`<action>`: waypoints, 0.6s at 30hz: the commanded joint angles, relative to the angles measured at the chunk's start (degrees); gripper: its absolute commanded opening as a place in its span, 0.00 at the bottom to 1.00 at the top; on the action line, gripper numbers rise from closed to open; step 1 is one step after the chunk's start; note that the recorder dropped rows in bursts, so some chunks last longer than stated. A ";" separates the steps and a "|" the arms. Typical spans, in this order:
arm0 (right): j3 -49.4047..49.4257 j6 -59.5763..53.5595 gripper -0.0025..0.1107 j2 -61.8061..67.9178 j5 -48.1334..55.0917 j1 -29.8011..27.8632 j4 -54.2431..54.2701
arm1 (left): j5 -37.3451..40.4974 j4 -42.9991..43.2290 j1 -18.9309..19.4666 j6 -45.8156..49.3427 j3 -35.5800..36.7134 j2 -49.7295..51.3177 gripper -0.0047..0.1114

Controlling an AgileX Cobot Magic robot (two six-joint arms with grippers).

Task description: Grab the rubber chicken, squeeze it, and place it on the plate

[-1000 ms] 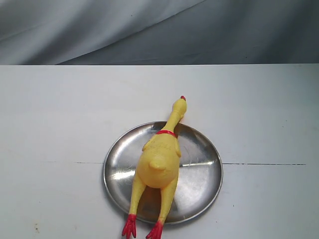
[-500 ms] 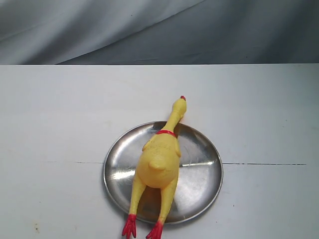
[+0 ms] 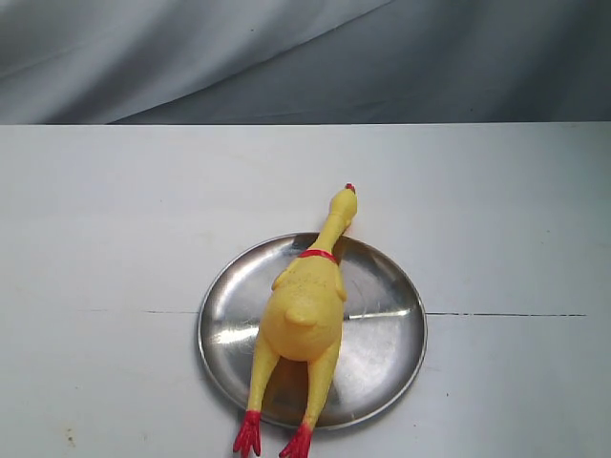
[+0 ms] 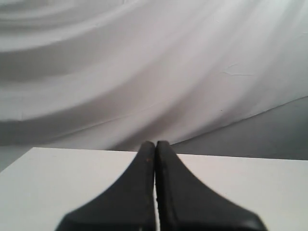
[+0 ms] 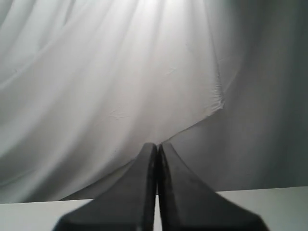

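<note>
**Yellow rubber chicken (image 3: pixel 304 310) at rest on the plate (image 3: pixel 387 334)**

Exterior view. The toy lies lengthwise across the shiny metal plate, which sits on the white desk (image 3: pixel 115 219). Its plump body covers the plate's middle. The thin neck and red-combed head pass over the far rim, and the red feet overhang the near rim. No arm appears in this view. I judge the placing done. The feet sit hard against the picture's lower edge, so I cannot tell whether the toe tips are cut off. Whatever of the plate lies beneath the body is hidden. A thin dark seam (image 3: pixel 506 314) crosses the desk on either side of the plate.

Handling, as I judge it: light, hollow and soft, yielding readily to a pinch. The plump body is the place to take hold, across its width. The neck looks too thin and floppy, and the polished plate may let the toy slide.

Left wrist view. The left gripper (image 4: pixel 155 144) is closed, fingers pressed together with nothing between them. Beyond it are bare desk and grey cloth (image 4: pixel 144 72). Neither chicken nor plate shows.

Right wrist view. The right gripper (image 5: pixel 157 145) is likewise closed and empty, facing the cloth. Only a sliver of desk shows.
</note>
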 commanded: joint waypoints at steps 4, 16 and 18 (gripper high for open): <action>4.29 -0.52 0.02 0.11 -1.63 0.19 -5.64 | -1.93 -6.70 0.09 -0.78 4.52 -0.22 0.04; 7.67 -1.12 0.02 0.11 -0.33 0.19 -9.64 | -1.83 -6.70 0.09 -0.78 8.84 -0.22 0.04; 7.67 -0.66 0.02 0.11 -0.33 0.19 -7.86 | -1.83 -6.70 0.09 -0.78 8.84 -0.22 0.04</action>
